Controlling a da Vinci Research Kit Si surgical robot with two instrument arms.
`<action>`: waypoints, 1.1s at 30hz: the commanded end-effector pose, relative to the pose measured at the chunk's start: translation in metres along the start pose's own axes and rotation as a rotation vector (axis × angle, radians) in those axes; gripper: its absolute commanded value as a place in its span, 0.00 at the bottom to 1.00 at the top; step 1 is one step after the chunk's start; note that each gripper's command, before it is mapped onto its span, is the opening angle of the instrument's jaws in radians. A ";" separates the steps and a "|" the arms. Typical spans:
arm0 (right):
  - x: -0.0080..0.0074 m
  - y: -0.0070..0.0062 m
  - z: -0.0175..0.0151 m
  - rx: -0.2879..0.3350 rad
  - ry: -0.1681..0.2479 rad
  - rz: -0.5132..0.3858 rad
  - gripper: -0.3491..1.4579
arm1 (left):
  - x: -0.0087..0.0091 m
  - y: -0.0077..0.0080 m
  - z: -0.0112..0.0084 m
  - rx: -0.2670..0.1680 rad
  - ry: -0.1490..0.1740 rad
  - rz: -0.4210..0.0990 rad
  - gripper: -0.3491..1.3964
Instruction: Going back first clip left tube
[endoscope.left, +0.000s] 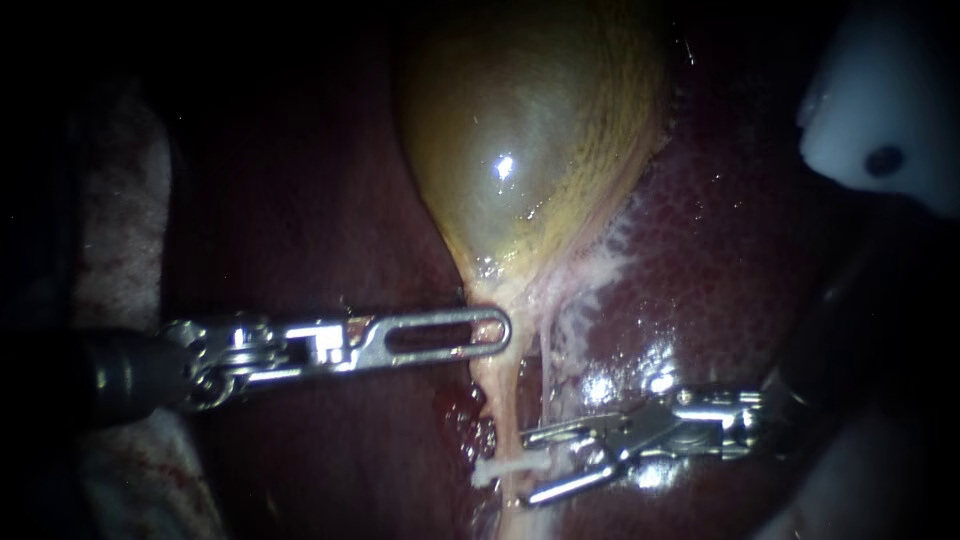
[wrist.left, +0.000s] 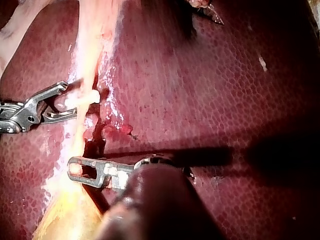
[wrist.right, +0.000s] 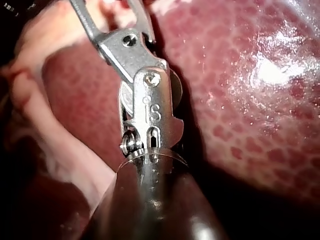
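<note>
The yellow-green gallbladder lies on the dark red liver and narrows down into a pale left tube. A thinner pale strand runs beside it on the right. A white clip sits across the left tube, also visible as the clip in the left wrist view. My right instrument has its jaws open, tips on either side of the clip's right end. My left instrument holds its slotted jaws shut on the gallbladder's neck. The right instrument shows spread jaws over pale tissue.
A white block with a dark hole stands at the upper right. Blood-stained cloth lies along the left, behind my left instrument's shaft. A small raw red patch sits on the liver just left of the tube.
</note>
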 end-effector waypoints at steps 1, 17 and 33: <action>0.0002 0.0000 -0.0003 -0.002 -0.007 -0.011 0.44 | 0.0000 0.0000 0.0000 0.000 0.000 0.000 0.00; 0.0025 -0.0012 -0.0056 -0.046 -0.050 -0.169 0.46 | 0.0000 -0.0002 0.0000 0.000 0.000 0.001 0.00; 0.0046 -0.0032 -0.0111 -0.079 -0.040 -0.293 0.47 | 0.0000 -0.0007 0.0001 -0.001 0.000 0.003 0.00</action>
